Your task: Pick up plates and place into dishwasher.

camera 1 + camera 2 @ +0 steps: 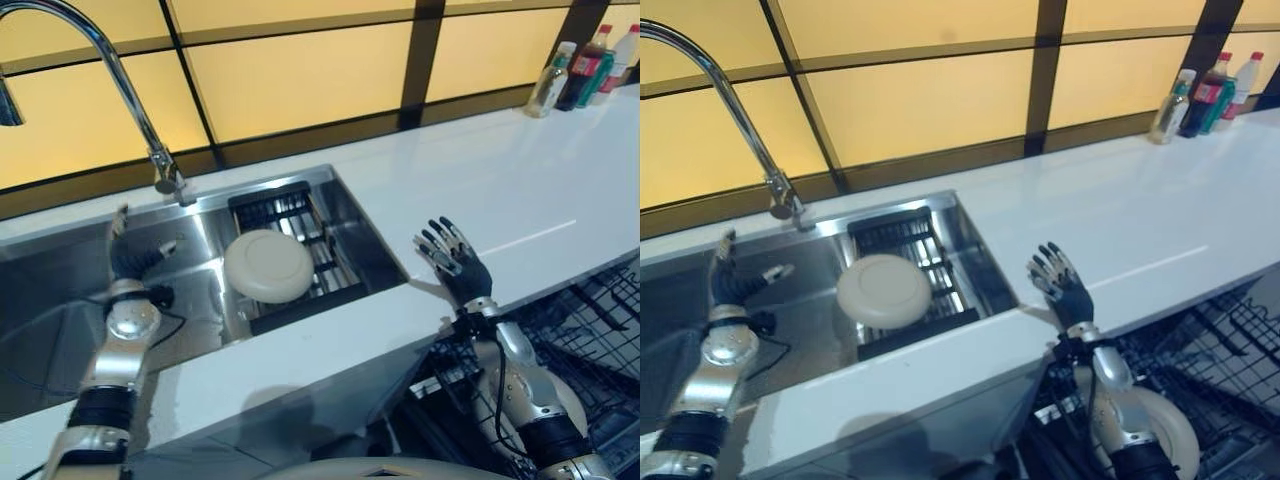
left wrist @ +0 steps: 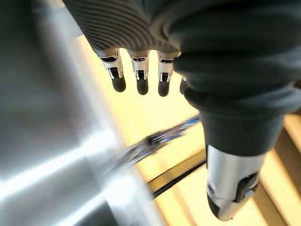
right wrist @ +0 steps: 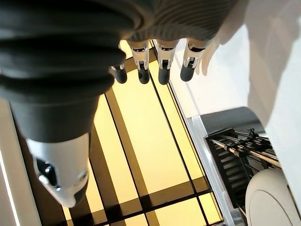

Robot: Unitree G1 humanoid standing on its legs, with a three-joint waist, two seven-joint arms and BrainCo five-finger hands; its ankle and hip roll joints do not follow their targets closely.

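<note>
Plate: I see one cream plate lying face down on the black rack at the right end of the sink, nothing touching it.
Second plate: a pale plate sits in the dishwasher rack below the surface's front edge, partly behind my right forearm.
Left hand: my left hand is raised over the sink basin, just left of the rack, fingers straight and holding nothing.
Right hand: my right hand stands upright at the surface's front edge, right of the sink, fingers spread wide, empty.
Faucet: a chrome faucet arches over the sink's back edge.
Surface: white surface, with bottles at its far right corner.
</note>
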